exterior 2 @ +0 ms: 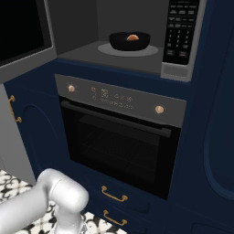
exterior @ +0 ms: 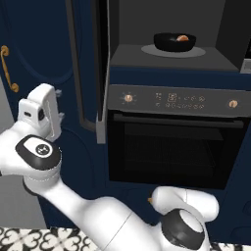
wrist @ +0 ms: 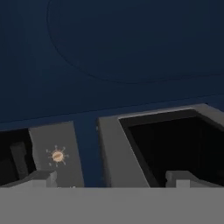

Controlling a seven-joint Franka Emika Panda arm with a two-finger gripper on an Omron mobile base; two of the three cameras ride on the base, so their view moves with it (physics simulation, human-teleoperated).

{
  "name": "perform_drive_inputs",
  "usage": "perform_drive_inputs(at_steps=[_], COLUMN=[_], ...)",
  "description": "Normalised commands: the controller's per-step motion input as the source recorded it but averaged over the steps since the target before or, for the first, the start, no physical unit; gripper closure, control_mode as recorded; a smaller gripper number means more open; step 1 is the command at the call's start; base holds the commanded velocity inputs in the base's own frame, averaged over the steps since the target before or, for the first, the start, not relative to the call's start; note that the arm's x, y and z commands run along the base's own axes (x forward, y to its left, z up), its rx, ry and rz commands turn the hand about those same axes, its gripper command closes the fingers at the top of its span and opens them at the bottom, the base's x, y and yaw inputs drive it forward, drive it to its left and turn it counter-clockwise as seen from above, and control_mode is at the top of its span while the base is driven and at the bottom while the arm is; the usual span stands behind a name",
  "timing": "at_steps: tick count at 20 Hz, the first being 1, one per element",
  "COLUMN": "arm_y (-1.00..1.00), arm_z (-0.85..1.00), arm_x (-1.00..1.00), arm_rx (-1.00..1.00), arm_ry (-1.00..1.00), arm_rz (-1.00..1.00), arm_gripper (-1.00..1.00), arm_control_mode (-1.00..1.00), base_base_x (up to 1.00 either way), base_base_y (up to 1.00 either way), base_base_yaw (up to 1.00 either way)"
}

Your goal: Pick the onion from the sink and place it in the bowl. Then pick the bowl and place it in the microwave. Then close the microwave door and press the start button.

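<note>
— Hand (wrist: pixel 111 181) first: what state is it in?

— Your hand is spread wide and grasps nothing. It sits to the left of the oven (exterior: pixel 171 147), low beside the door (exterior: pixel 88 73). From the hand's own camera you see the door's grey frame and dark glass just ahead, with an oven knob (wrist: pixel 57 155) to one side.

— Where are the onion and bowl?

— The onion (exterior: pixel 182 37) lies in the bowl (exterior: pixel 169 44), and the bowl stands on the turntable (exterior: pixel 152 50), about the middle of the microwave (exterior: pixel 147 19) floor. So, as I judge it, your two carrying steps are done.

— What's left for me?

— The door stands swung out to the left, so you have yet to push it shut. After that comes the start button on the keypad (exterior 2: pixel 182 32), at the cavity's right edge.

— Any writing I can go by?

— None you can read. The keypad's buttons and the oven panel's marks are too small and blurred, and no brand shows, so I cannot tell which button is start.
</note>
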Motion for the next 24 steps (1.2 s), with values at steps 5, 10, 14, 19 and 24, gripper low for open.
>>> perform_drive_inputs(at_steps=[5,10,14,19,24], arm_y=[-1.0,-1.0,-1.0,-1.0,-1.0], arm_z=[0.11,0.27,0.46,0.5,0.46], arm_x=[-0.04,-0.16,-0.25,-0.29,-0.06], arm_rx=[0.07,0.07,0.07,0.07,0.12], arm_ry=[-0.01,-0.07,-0.16,-0.19,-0.06], arm_rz=[0.0,0.03,0.03,0.03,0.0], arm_gripper=[-1.0,-1.0,-1.0,-1.0,-1.0], arm_control_mode=[-1.0,-1.0,-1.0,-1.0,-1.0], base_base_x=[0.0,0.0,0.0,0.0,0.0], base_base_y=[0.0,0.0,0.0,0.0,0.0], base_base_yaw=[0.0,0.0,0.0,0.0,0.0])
